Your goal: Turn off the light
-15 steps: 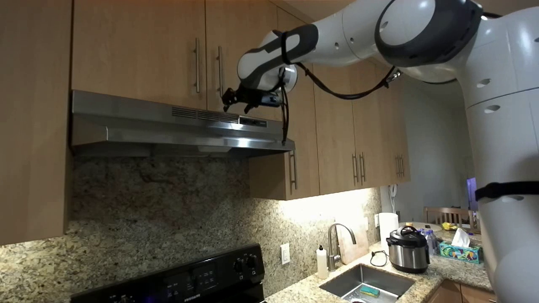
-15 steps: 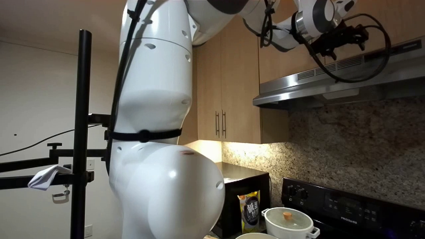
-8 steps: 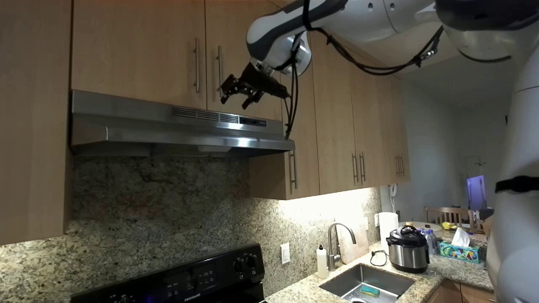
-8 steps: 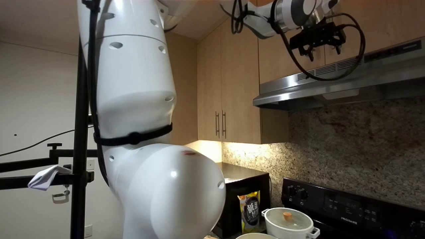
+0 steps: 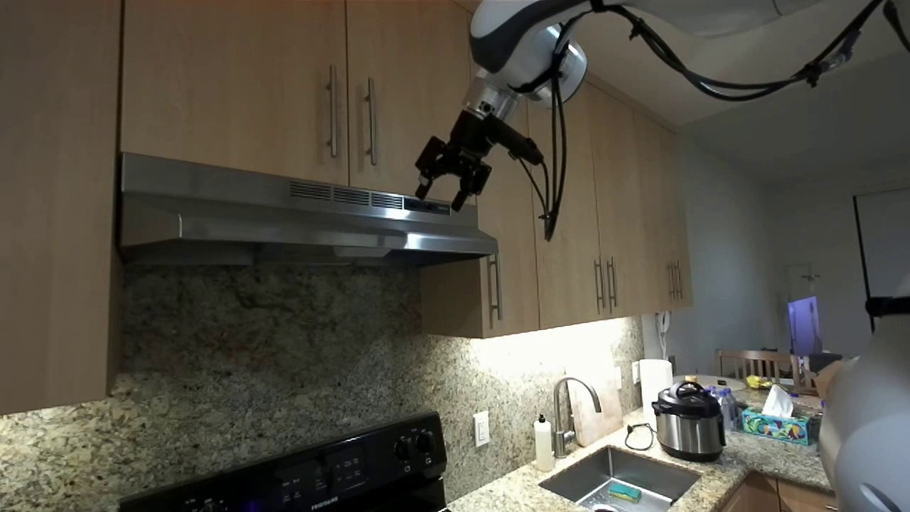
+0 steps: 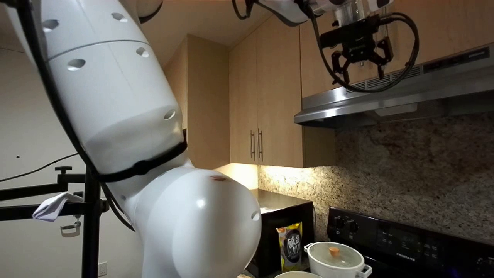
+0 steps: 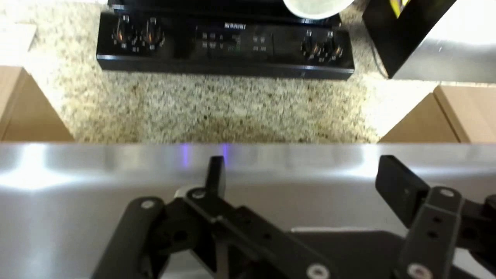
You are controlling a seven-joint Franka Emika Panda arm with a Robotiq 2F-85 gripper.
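Observation:
My gripper is black, open and empty, pointing down in front of the steel range hood. It also shows in an exterior view, and its spread fingers fill the lower wrist view. The hood's dark control panel lies partly behind the fingertips in that exterior view. It shows right of the gripper in an exterior view. A pale lamp cover under the hood looks unlit. A white wall switch is right of the stove. Lit glow shows under the cabinets.
Wooden cabinets with bar handles stand above the hood. Below is the black stove panel. A white pot, snack bag and microwave stand low. Loose cables hang from the wrist.
The arm has swung back, away from the cabinets. My gripper has turned to point more downward and sits lower, near the hood's front; the wrist cables moved along with it.

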